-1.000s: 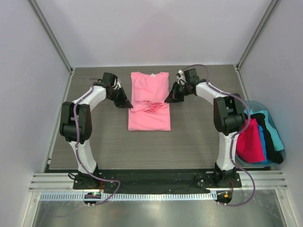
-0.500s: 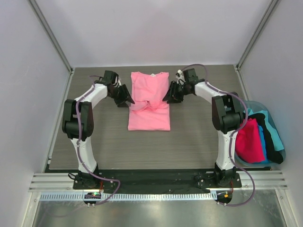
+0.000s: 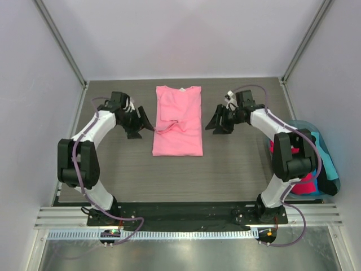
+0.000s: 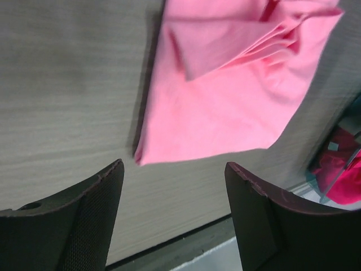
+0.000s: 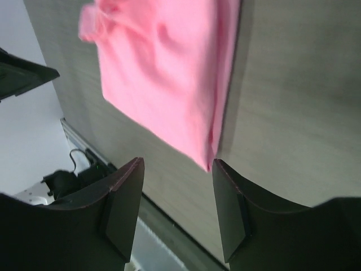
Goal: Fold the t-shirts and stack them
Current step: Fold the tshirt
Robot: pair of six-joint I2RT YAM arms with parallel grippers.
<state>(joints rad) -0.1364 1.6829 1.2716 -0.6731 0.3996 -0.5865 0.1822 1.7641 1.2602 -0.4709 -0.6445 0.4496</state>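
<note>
A light pink t-shirt [image 3: 178, 121] lies in a long narrow fold at the middle of the table, with a bunched crease across its middle. My left gripper [image 3: 141, 125] stands open just left of it, with nothing between its fingers. In the left wrist view, the shirt's [image 4: 225, 96] near corner lies ahead of the open left gripper [image 4: 175, 192]. My right gripper [image 3: 217, 123] is open just right of the shirt and apart from it. The right wrist view shows the shirt's [image 5: 169, 73] corner beyond the empty right gripper [image 5: 177, 186]. Hot pink [image 3: 304, 182] and teal [image 3: 330, 166] t-shirts lie in the tub.
A light-blue plastic tub [image 3: 307, 125] with the heap of other shirts stands at the table's right edge, partly behind my right arm. White walls close the table on three sides. A metal rail runs along the near edge.
Both grippers went from shut to open, let go of the pink shirt's edges and drew outward, away from it. The shirt's sides now lie folded in as one narrow strip.
</note>
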